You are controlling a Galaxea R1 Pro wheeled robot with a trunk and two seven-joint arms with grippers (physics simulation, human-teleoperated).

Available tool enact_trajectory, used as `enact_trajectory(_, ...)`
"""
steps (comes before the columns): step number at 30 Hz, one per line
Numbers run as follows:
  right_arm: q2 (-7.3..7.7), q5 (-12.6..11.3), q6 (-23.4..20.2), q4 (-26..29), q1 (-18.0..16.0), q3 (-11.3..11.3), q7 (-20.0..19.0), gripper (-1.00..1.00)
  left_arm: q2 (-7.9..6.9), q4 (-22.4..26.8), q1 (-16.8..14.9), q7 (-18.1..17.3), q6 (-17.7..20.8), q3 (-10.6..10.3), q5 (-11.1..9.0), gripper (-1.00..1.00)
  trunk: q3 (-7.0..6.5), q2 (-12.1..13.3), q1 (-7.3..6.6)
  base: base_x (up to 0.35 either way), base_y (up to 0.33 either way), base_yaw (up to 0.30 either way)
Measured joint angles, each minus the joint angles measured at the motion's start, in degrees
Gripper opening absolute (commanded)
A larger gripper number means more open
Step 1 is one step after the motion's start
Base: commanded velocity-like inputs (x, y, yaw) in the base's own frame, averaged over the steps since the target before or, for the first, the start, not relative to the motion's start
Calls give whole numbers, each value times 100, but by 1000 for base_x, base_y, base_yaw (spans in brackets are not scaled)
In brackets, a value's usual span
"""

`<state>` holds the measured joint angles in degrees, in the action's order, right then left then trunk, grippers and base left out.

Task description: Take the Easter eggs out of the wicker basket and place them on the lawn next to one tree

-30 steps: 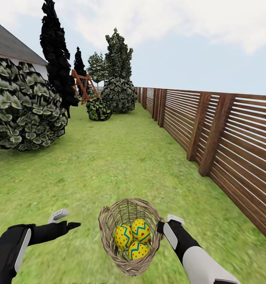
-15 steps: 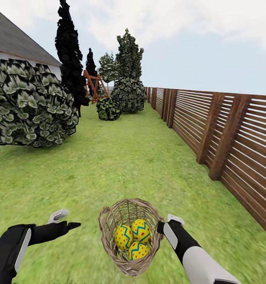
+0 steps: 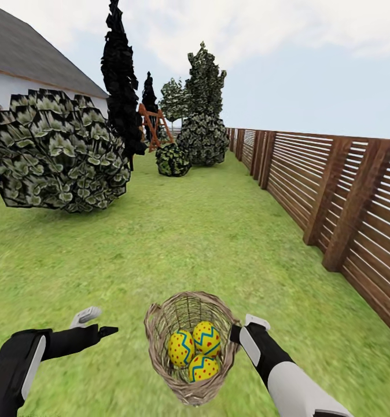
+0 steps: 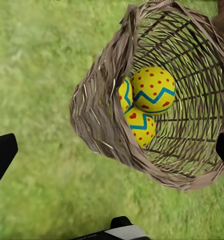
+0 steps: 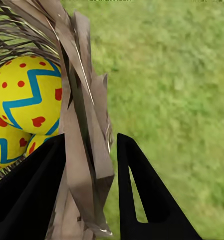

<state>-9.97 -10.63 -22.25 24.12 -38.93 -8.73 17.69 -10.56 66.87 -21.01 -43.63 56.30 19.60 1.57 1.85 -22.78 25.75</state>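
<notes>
My right gripper (image 5: 89, 192) pinches the braided rim of the small round tan-brown woven wicker basket (image 3: 160, 341), one black finger inside the wall and one outside, holding it above the mottled green lawn (image 3: 177, 243). Inside it lie three yellow Easter eggs (image 3: 195, 350) with red dots and blue-green zigzag bands, touching one another. My left gripper (image 3: 96, 324) hangs beside the basket with its fingers spread, gripping nothing. My left wrist camera looks straight into the basket's mouth, with the eggs against the weave. My right wrist camera shows the clamped rim close up. My head camera alone takes in the brown slatted wooden fence (image 3: 345, 191), the white house (image 3: 21, 87) and a broad pale-leaved shrub (image 3: 59, 150).
</notes>
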Motion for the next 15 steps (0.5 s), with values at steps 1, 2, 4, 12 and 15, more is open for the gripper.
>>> enact_trajectory(1,0,15,-9,-4,1,5,1,-100,0,0,0,1,0,0,0,100,0,1,0,0,0,171)
enact_trajectory(2,0,-10,-5,-6,-1,6,0,-100,0,0,0,1,0,0,0,100,1,1,0,0,0,171)
enact_trajectory(4,0,10,-3,0,0,1,0,-100,0,0,0,1,0,0,0,100,0,0,0,0,0,171)
enact_trajectory(12,0,11,-11,-4,3,6,1,-100,0,0,0,1,0,0,0,100,0,1,0,0,0,171)
enact_trajectory(15,0,10,-7,-1,0,4,0,-100,0,0,0,0,0,0,0,100,0,0,0,0,0,171)
